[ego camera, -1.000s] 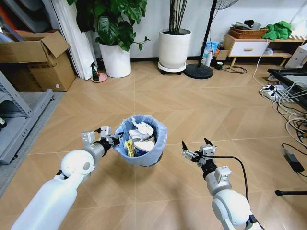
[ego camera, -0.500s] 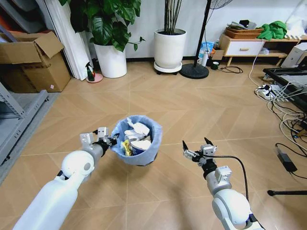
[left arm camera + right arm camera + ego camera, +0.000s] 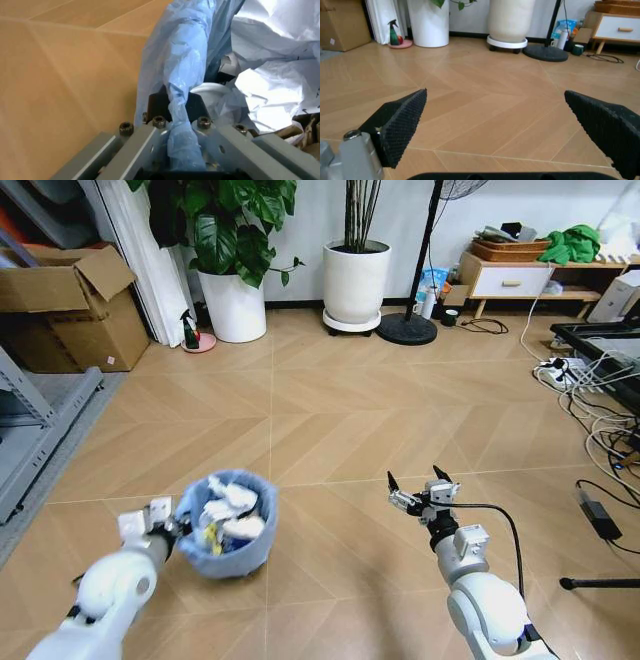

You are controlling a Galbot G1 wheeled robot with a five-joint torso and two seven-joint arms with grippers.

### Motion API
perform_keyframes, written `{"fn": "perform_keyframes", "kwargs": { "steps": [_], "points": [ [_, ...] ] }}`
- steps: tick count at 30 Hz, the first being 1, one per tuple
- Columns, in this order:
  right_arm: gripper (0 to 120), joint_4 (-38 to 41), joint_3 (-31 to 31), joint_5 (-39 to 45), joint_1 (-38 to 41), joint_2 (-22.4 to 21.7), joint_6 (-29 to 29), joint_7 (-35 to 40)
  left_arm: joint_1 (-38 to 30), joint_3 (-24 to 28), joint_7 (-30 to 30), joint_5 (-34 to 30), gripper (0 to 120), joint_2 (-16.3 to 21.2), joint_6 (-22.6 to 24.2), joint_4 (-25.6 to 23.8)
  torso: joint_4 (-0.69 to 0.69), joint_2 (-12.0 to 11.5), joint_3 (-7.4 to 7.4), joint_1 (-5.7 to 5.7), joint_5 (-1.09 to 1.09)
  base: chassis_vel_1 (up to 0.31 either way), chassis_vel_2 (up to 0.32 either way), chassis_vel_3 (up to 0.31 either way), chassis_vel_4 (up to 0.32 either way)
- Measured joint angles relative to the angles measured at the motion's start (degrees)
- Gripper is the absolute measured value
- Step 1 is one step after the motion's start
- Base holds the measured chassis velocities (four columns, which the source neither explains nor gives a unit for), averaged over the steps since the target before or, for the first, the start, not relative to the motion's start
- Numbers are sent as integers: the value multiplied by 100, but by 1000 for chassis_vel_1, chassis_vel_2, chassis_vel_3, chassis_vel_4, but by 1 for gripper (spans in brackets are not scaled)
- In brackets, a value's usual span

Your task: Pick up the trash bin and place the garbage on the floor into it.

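The small round dark trash bin (image 3: 228,525), lined with a crinkly light blue plastic bag, is being held low over the light brown wood-look tiled floor (image 3: 330,410) at the robot's left. Crumpled white and yellow garbage (image 3: 228,510) is lying inside it. The bin's bag-covered rim is being clamped by the left end effector (image 3: 172,528). The right end effector (image 3: 416,485) is being held released, fingers spread, well apart from the bin.

Bright, even indoor light with soft shadows on the floor (image 3: 340,400). Left arm (image 3: 100,600) and bin (image 3: 228,525) are motion-blurred; head view bends at edges.
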Motion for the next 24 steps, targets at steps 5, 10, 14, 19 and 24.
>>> {"fn": "perform_keyframes", "kwargs": {
  "steps": [5,10,14,19,24],
  "points": [
    [100,-14,66,5,-1,-13,16,0,657,-544,-170,221,0,-20,136,-195,-1,0,0,0,0,0,0,0,0],
    [100,-53,80,10,19,-17,39,3,1509,-1153,-34,641,0,-168,189,-314,-1,0,0,-1,0,0,0,0,0],
    [100,-69,65,14,43,-18,40,4,1866,-1418,16,782,0,-288,189,-396,0,0,0,-1,0,0,0,0,0],
    [100,-81,34,21,68,-20,40,4,2210,-1728,22,939,0,-503,188,-473,0,0,-1,-1,1,0,0,0,0],
    [100,-93,5,23,97,-24,38,8,2337,-1803,-14,1001,0,-634,177,-531,-1,0,0,-1,0,0,0,0,0]
  ]
}}
